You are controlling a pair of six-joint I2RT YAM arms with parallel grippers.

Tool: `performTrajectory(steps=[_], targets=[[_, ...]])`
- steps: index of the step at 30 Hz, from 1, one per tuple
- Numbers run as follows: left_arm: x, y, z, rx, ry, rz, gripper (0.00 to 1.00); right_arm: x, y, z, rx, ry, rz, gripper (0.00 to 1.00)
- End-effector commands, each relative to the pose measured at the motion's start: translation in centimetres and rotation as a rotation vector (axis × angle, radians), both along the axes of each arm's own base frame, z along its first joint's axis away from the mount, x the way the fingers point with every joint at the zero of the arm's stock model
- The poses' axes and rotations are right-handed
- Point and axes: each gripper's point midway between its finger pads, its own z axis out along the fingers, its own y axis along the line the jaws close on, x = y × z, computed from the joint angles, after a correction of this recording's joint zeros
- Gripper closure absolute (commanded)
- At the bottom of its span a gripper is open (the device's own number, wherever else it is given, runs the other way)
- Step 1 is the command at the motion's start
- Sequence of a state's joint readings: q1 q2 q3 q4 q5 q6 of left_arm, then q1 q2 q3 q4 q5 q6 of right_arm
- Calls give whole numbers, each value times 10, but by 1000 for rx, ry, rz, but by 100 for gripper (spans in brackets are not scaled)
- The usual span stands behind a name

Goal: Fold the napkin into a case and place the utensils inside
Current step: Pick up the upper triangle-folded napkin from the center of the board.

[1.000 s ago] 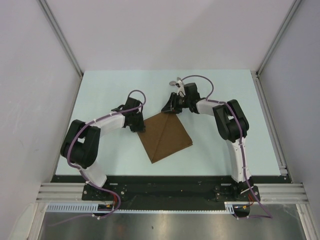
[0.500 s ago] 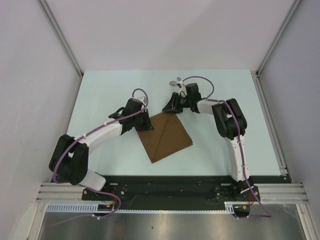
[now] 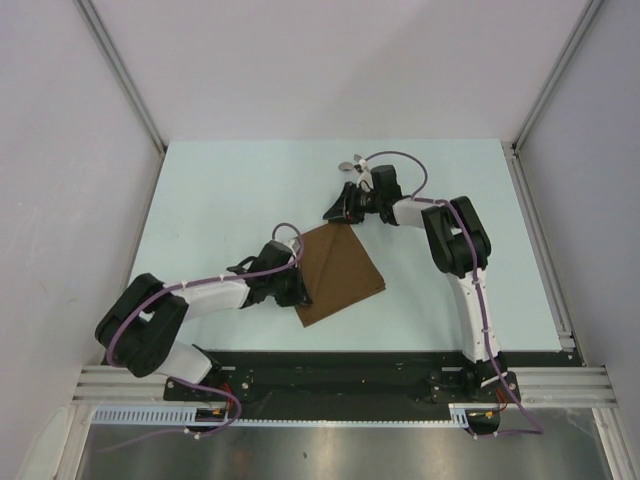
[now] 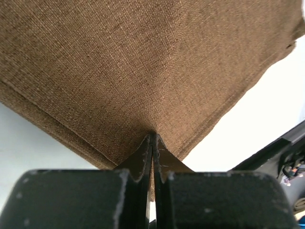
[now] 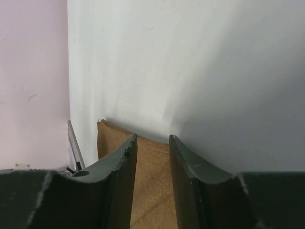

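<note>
At the napkin's (image 3: 340,272) left side, the left gripper (image 3: 293,290) is pressing on the brown cloth. Its fingers (image 4: 140,160) are pressing flat together on a hemmed corner, as the left wrist view shows. The napkin is lying folded into a four-cornered shape on the pale table (image 3: 230,190), with a crease running from its far corner toward its near corner.

At that far corner, the right gripper (image 3: 338,210) is reaching in low. Its fingers (image 5: 119,162) are standing a narrow gap apart, with cloth showing between them and just past the tips. Whether they are touching the cloth cannot be told.

Just beyond the napkin's far corner, the silvery utensils (image 3: 351,166) are lying on the bare table outside the cloth, close beside the right arm's wrist and partly hidden by it. The views are too small to tell the two pieces apart.
</note>
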State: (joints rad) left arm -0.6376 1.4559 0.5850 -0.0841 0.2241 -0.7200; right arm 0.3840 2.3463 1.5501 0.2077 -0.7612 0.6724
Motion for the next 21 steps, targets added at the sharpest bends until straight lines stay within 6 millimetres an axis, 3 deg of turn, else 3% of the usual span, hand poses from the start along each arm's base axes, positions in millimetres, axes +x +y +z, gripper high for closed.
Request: performTrajectory(steps=[1,5,7,11,12,13,14,16,18,19,20,21], targets=[[-30,13,-30,52,81,8,98,22,3,-1,33,-24,-5,62],[-26,15,-24,69,60,5,98,31,5,-10,40,-8,-8,62],[-16,9,-8,46,24,3,98,32,7,-11,37,5,-3,62],[6,9,33,48,-63,11,90,42,8,30,37,-58,-21,62],[21,6,58,16,-121,27,85,40,6,33,8,-47,-21,62],[28,7,69,2,-144,35,73,43,5,47,-9,-68,-38,61],[42,17,80,-10,-164,79,66,50,5,63,-17,-107,-48,59],[58,24,101,-46,-190,108,53,44,-4,64,-105,-72,-64,55],[79,46,110,-56,-189,181,49,38,-8,86,-159,-75,-71,46],[86,54,110,-52,-186,198,46,41,-14,89,-214,-112,-86,43],[97,70,104,-37,-163,250,45,35,-12,106,-240,-149,-82,37],[102,78,99,-24,-138,279,44,27,-18,108,-296,-138,-82,34]])
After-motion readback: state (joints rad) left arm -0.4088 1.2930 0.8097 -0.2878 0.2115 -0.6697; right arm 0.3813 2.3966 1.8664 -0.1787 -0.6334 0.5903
